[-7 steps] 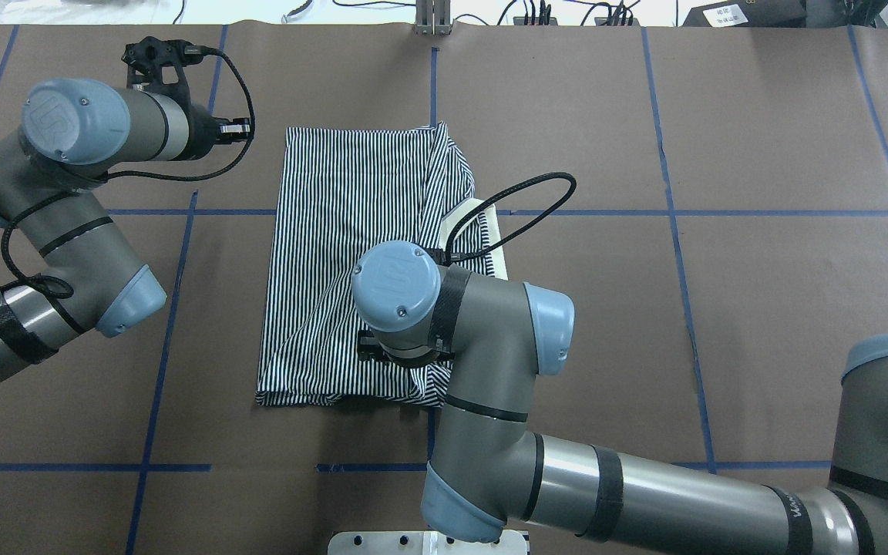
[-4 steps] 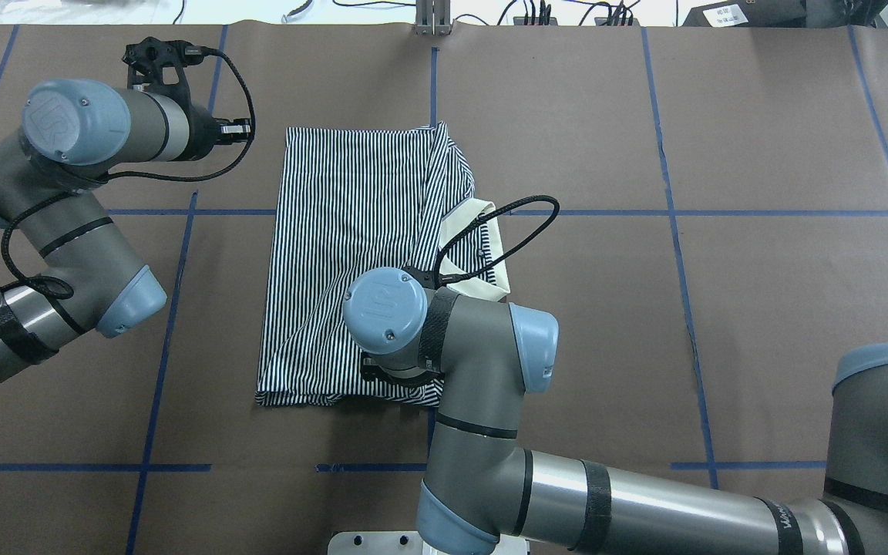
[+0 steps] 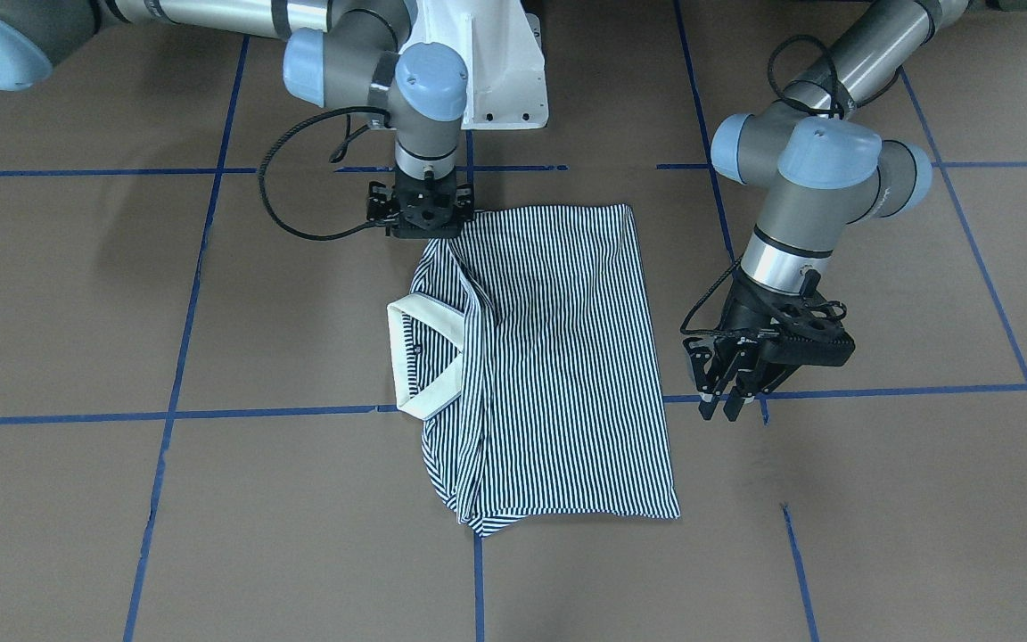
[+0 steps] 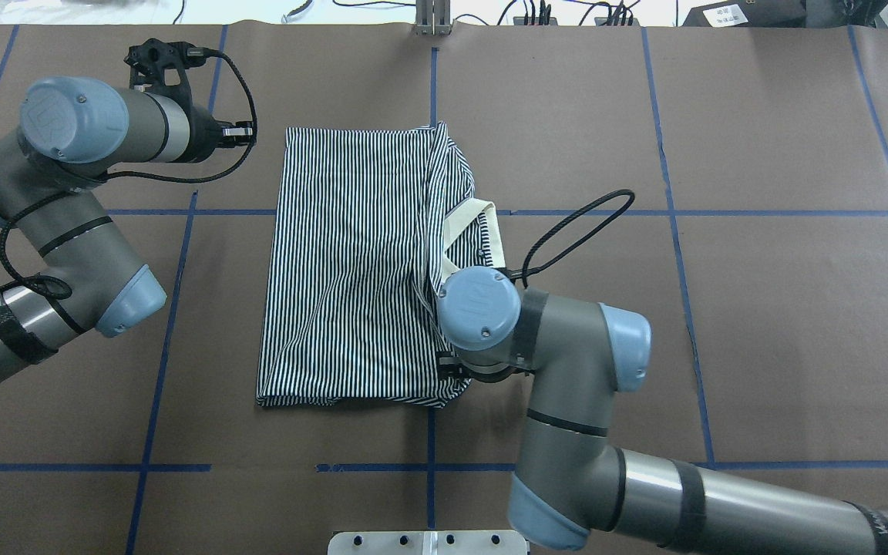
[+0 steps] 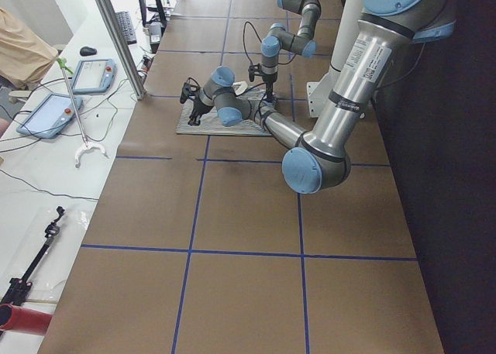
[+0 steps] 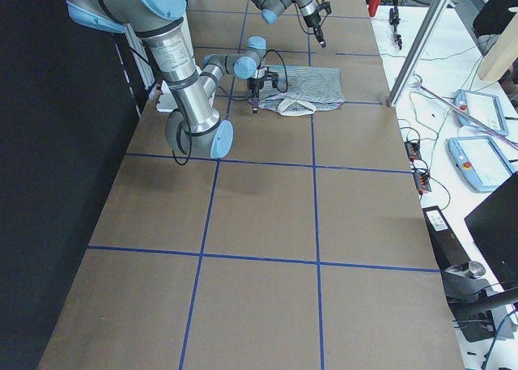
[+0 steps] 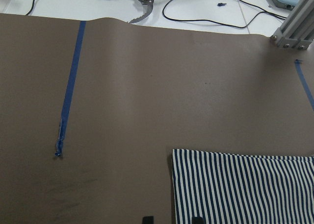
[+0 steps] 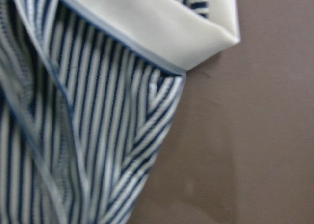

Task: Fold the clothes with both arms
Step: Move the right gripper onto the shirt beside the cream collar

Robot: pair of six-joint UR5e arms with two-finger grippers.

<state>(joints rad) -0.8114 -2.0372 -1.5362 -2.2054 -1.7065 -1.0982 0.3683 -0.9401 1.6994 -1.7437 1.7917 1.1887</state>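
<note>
The striped polo shirt (image 4: 351,262) lies folded lengthwise on the brown table, its cream collar (image 4: 482,231) sticking out on the right side; it also shows in the front view (image 3: 567,357). My right gripper (image 3: 424,223) points straight down at the shirt's near right corner. Its fingers are hidden under the wrist (image 4: 455,370), so I cannot tell whether it holds cloth. The right wrist view shows only blurred stripes (image 8: 98,136), collar and brown table. My left gripper (image 3: 718,412) hovers empty just off the shirt's far left corner (image 7: 245,189), its fingers a little apart.
The white pedestal base (image 4: 428,542) sits at the near table edge. An aluminium post (image 4: 432,19) stands at the far edge. The right arm's black cable (image 4: 583,223) loops beside the collar. Blue tape lines (image 4: 174,308) cross the table.
My right gripper has moved to the right, from over the shirt's near middle to its near right corner. The cloth edge there bulges slightly rightward. The left arm has barely moved.
</note>
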